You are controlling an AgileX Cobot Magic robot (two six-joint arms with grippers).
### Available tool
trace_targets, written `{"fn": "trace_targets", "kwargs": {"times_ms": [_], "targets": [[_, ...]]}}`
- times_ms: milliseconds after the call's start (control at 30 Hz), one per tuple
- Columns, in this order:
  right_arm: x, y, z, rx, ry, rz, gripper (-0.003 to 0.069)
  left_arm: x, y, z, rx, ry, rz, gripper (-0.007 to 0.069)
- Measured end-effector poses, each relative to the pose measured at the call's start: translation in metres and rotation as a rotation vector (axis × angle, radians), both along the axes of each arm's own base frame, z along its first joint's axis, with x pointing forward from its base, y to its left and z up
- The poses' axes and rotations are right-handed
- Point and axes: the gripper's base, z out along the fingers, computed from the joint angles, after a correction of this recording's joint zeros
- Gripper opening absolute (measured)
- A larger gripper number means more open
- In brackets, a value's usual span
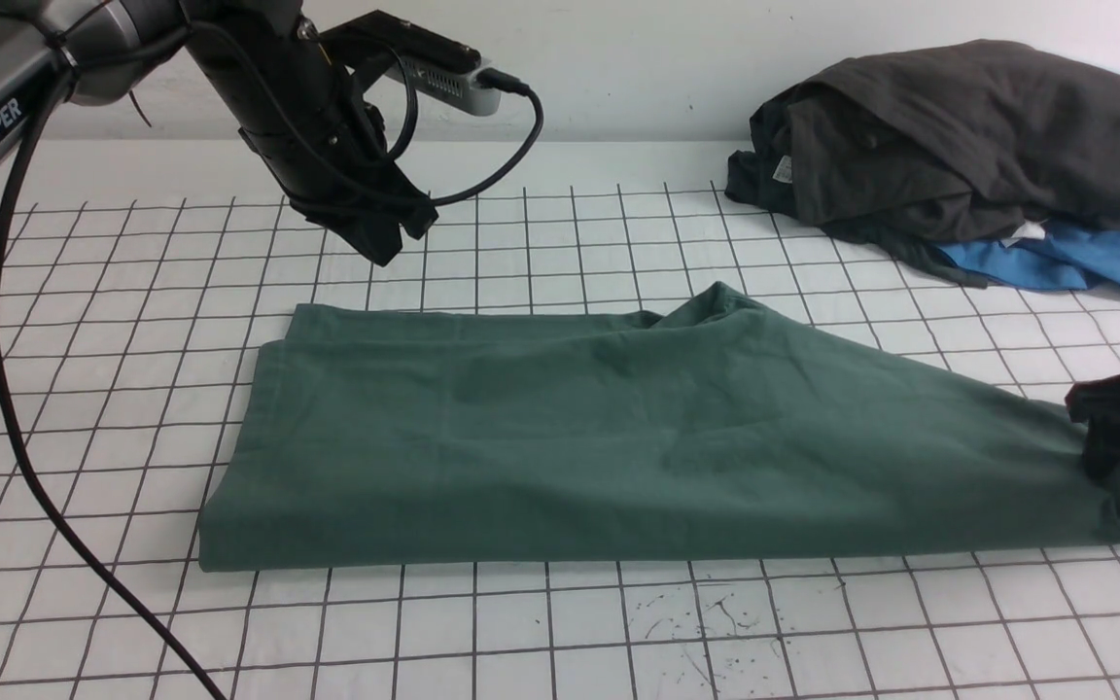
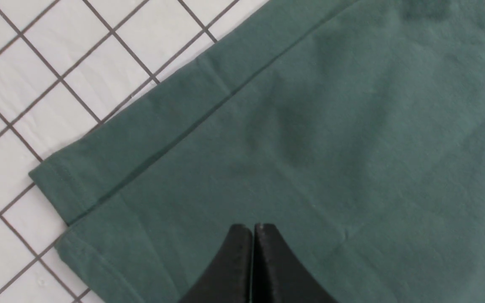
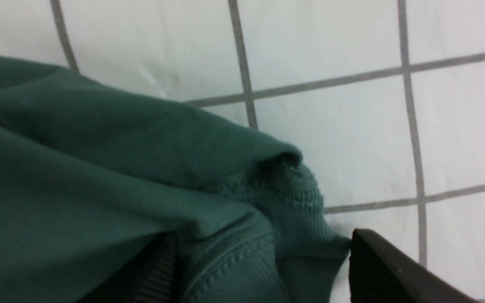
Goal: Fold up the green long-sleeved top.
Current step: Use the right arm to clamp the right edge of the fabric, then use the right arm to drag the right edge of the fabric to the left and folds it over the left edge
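The white sheet with a dark grid is covering the bench. The muted forest-green jersey long-sleeved top is lying folded into a long band across its middle, nearer the front edge than the far one. At the band's right end, by the bench's right edge, the black right gripper is sitting low with its jaws standing wide apart around a bunch of ribbed trim; whether either finger is actually pressing the cloth is hard to tell. Further back, the black left gripper is hanging above the top's far left corner, its fingers pressed together on nothing. In the far right corner a crumpled charcoal-grey garment is lying heaped on a bright blue garment
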Motion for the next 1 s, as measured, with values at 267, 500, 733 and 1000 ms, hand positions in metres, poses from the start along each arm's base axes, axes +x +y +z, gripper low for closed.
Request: {"fn": "trace_targets", "kwargs": {"times_ms": [267,500,733,1000], "targets": [[0.001,0.006,0.001,0.036,-0.007,0.052,0.0216,0.000,0.000,0.000,0.005,-0.005,-0.016,-0.0008],[0.002,0.002,0.042,-0.029,-0.013,0.098,0.0067,-0.002,0.007,0.010,0.005,-0.030,-0.016,-0.0008],[0.000,0.009,0.166,-0.123,-0.206,0.105,0.0067,-0.026,0.055,0.075,-0.016,-0.176,0.086,-0.0008],[0.005,0.141,0.246,-0.016,-0.472,0.423,0.0067,-0.083,0.107,0.157,-0.021,-0.373,0.211,-0.0008]]}}
